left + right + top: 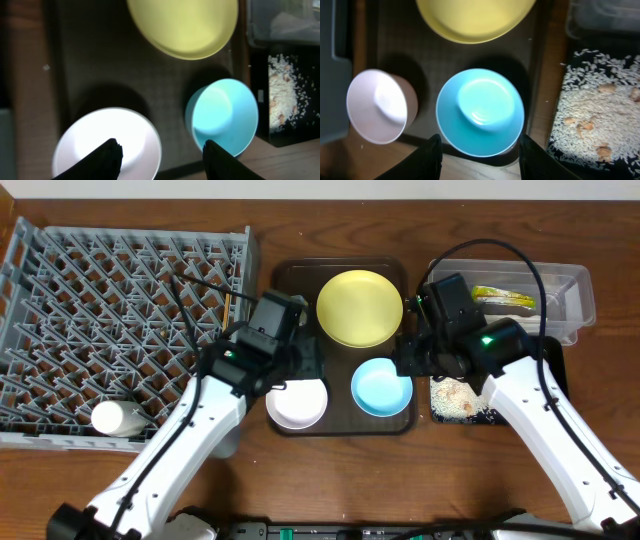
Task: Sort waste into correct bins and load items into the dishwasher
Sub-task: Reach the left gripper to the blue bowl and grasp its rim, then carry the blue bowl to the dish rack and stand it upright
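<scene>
Left: grey lattice plastic dish rack [120, 300]. My left gripper [162, 160] is open and empty, over the round white bowl [107, 145]. Dark brown serving tray [290, 280] crowded: one round yellow plate [360, 308], two bowls. My right gripper [480, 160] is open, astride the small light-blue bowl [480, 112]. Rice crumbs [592, 100] lie to the right.

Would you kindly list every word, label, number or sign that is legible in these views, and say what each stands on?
No text can be read in any view.
On the green-yellow snack wrapper in the clear tub: some printing shows, too small and blurred to read.
No other lettering, number or sign shows.
</scene>
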